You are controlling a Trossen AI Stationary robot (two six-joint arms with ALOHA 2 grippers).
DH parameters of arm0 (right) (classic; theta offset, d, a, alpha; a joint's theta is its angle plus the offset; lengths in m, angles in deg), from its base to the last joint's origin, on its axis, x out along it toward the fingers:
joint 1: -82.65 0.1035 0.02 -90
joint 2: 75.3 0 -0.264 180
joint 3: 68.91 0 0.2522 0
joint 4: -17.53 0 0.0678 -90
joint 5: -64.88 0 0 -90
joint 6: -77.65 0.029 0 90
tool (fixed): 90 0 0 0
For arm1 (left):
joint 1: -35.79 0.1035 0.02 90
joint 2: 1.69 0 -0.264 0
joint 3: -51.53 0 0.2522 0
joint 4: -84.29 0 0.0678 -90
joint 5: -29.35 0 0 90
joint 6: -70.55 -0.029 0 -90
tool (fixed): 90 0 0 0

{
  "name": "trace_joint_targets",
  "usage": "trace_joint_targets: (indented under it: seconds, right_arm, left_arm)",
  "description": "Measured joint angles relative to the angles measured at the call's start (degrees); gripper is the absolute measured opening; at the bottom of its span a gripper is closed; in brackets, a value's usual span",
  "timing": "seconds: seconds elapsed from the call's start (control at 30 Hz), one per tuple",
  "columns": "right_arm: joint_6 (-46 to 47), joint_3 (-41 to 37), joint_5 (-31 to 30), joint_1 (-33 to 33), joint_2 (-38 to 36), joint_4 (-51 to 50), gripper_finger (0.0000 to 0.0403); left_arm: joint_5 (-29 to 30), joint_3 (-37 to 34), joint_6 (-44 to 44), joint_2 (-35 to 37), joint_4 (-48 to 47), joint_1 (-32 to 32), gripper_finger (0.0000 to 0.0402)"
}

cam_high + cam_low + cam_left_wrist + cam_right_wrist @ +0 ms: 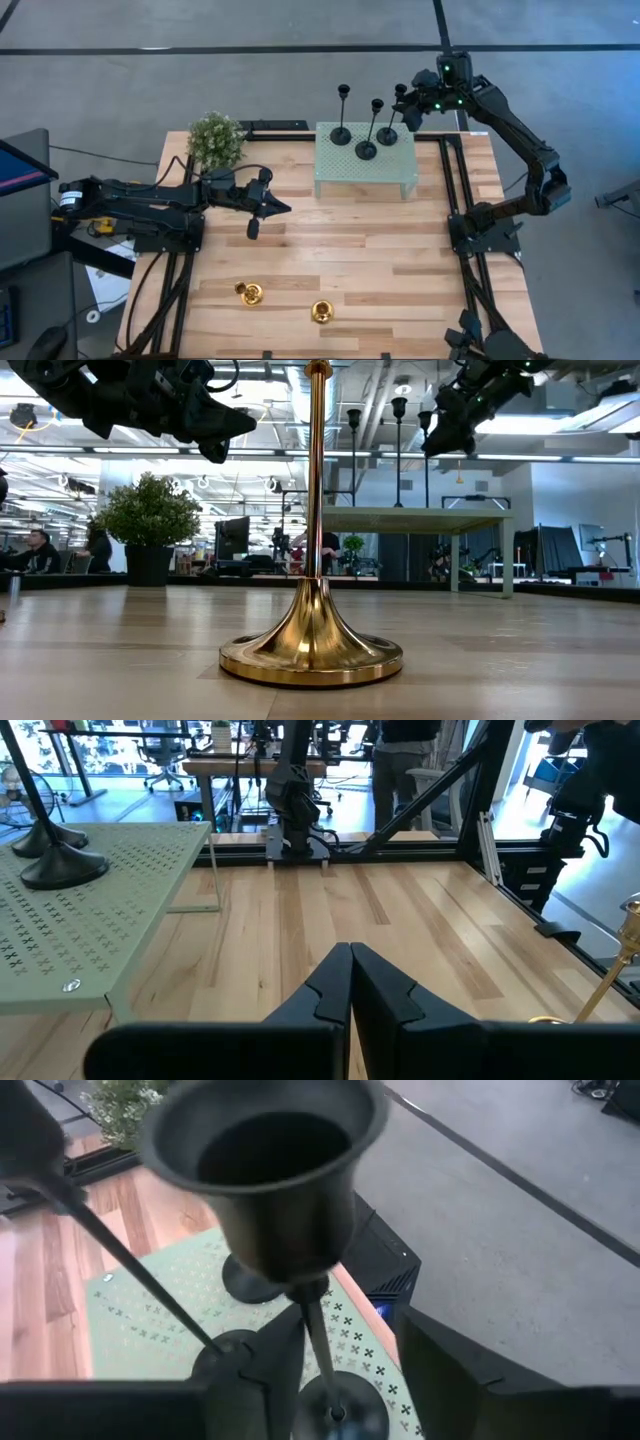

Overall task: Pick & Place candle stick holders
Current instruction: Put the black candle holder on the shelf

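Note:
Three black candle stick holders stand upright on their round bases (366,150) on the pale green mesh stand (365,172) at the far side. My right gripper (350,1330) is open around the stem (318,1342) of the rightmost one (390,130), just under its cup (265,1170). The stem stands close to one finger (275,1370), and its base (335,1418) rests on the stand. Two gold holders (251,293) (321,312) stand on the table near its front edge. My left gripper (270,205) hangs shut and empty over the table's left half. My right gripper's fingers come slanting down from the table's far right, one on each side of the black holder's stem. The stem runs right along one finger's inner edge (298,1320); whether they touch, I cannot tell. The holder stands upright on the stand.
A small green bushy plant (216,140) stands at the far left corner, beside the stand. The wooden table top (360,250) lies bare between the stand and the gold holders. Dark frame rails (455,215) run along the table's sides.

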Motion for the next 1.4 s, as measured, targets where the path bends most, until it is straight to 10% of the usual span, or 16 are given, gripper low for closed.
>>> trace_joint_targets:
  seconds: [0.4,0.77,1.4]
  right_arm:
    - [-3.92,14.25,-5.69,-0.15,-1.45,-27.92,0.0168]
    - [-3.26,7.96,-5.90,0.00,-18.96,-32.51,0.0101]
    - [19.25,-33.60,-6.07,8.11,-41.87,10.39,0.0079]
  left_arm:
    - [0.02,0.00,0.02,0.00,0.00,-0.02,0.0008]
    - [0.00,0.00,0.02,0.00,-0.02,0.00,0.0008]
    - [0.00,0.00,0.02,0.00,0.00,0.00,0.0008]
